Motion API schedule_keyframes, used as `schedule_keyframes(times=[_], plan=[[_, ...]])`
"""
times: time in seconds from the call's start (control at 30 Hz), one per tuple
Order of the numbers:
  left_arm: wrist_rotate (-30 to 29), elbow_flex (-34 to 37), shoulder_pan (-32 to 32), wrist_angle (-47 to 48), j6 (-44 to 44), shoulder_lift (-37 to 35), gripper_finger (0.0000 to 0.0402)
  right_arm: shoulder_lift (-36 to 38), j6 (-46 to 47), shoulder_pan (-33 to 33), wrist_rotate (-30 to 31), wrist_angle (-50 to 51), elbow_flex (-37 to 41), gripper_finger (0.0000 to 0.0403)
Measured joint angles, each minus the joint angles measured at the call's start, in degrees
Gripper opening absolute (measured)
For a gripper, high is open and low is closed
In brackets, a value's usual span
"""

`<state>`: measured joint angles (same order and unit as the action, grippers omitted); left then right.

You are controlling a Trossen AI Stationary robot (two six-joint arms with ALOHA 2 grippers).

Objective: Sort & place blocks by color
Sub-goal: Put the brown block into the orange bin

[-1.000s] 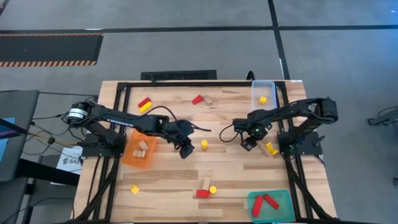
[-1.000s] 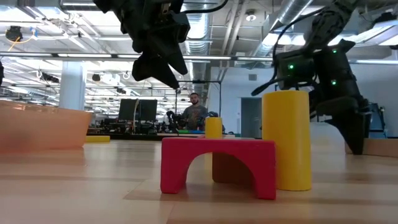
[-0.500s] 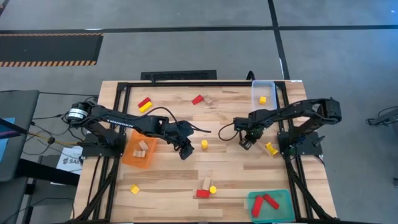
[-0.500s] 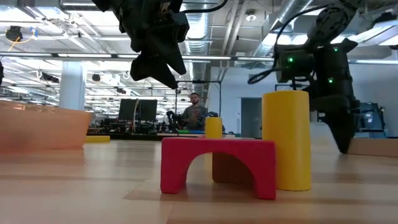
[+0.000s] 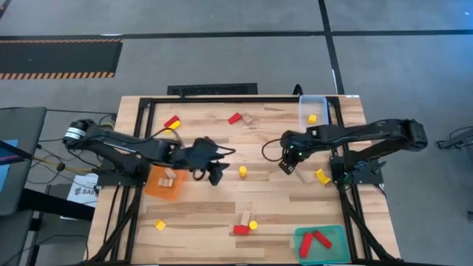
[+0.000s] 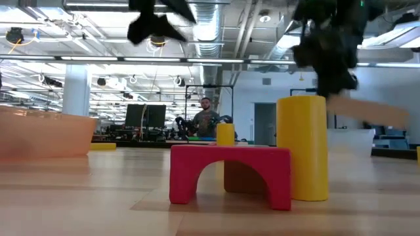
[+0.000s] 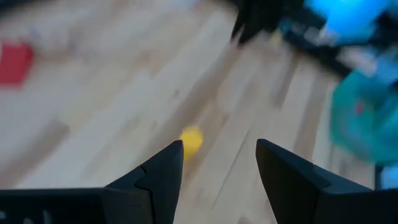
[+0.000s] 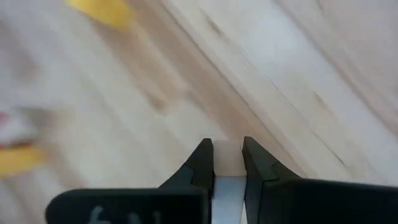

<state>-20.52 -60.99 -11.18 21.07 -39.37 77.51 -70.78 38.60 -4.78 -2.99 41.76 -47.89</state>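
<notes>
My right gripper (image 5: pixel 287 165) is shut on a light wood block (image 5: pixel 304 175), which hangs above the table's right middle, next to a yellow block (image 5: pixel 322 177). In the low view the wood block (image 6: pixel 367 111) shows as a tilted bar below that gripper (image 6: pixel 330 75). My left gripper (image 5: pixel 215 176) hovers open left of a yellow cylinder (image 5: pixel 242 171) that stands on the table. The left wrist view shows the cylinder (image 7: pixel 191 138) beyond the open fingers (image 7: pixel 163 171), with nothing between them. My right gripper pinches the wood block (image 8: pixel 228 154) between its two fingers, which come from above. In the low view the bar sticks out sideways from the fingers, tilted, with its free end (image 6: pixel 394 118) lower. It is lifted clear of the table.
An orange tray (image 5: pixel 157 188) with wood blocks is at the left, a clear tray (image 5: pixel 312 107) with a yellow cube far right, a green tray (image 5: pixel 331 230) with red blocks near right. Near the front edge stand a red arch (image 6: pixel 230 172) and a yellow cylinder (image 6: pixel 301 147). More blocks lie at the far left.
My right gripper has shut on the wood block and lifted it off the table, shifting a little toward the table's left. The block now hangs tilted. My left gripper has risen, staying open.
</notes>
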Motion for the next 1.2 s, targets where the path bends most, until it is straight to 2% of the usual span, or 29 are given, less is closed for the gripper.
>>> schedule_keyframes(times=[0.1, 0.2, 0.3, 0.47, 0.53, 0.67, 0.87, 1.03, 1.2], plan=[[-4.59, 2.25, -3.16, -6.94, 1.93, -2.98, 0.0189, 3.24, -0.03, 0.34, 0.11, -6.55, -2.9, 0.0046], [-5.66, 6.44, -5.2, -17.34, 2.19, -4.01, 0.0189, 5.71, -0.86, 0.26, 0.06, -19.03, -3.79, 0.0046], [-5.76, 12.11, -5.76, -31.3, -0.47, -3.88, 0.0189, 6.36, -2.56, 0.27, -0.52, -33.62, -3.85, 0.0046], [-3.2, 20.99, -4.82, -61.11, -1.65, -0.27, 0.0189, 3.78, -1.36, 1.78, -3.4, -54.47, -3.94, 0.0046], [-2.39, 22.78, -4.2, -67.18, -1.6, 0.95, 0.0189, 1.91, 0.26, 2.56, -3.7, -59.15, -3.79, 0.0046], [-0.69, 22.23, -3.52, -68.75, -2.22, 3.74, 0.0189, -2.47, 3.46, 3.84, -3.89, -68.05, -3.83, 0.0046], [2.21, 20.03, -3.29, -68.81, -1.9, 6.15, 0.0189, -8.19, 7.54, 4.05, -4.71, -71.31, -3.8, 0.0047], [2.13, 19.96, -3.28, -67.32, -1.86, 6.13, 0.0188, -11.83, 9.39, 4.0, -4.65, -76.01, -3.79, 0.0047], [3.41, 19.96, -3.28, -66.67, -1.88, 6.13, 0.0154, -13.08, 10.45, 4.07, -4.73, -77.71, -3.79, 0.0047]])
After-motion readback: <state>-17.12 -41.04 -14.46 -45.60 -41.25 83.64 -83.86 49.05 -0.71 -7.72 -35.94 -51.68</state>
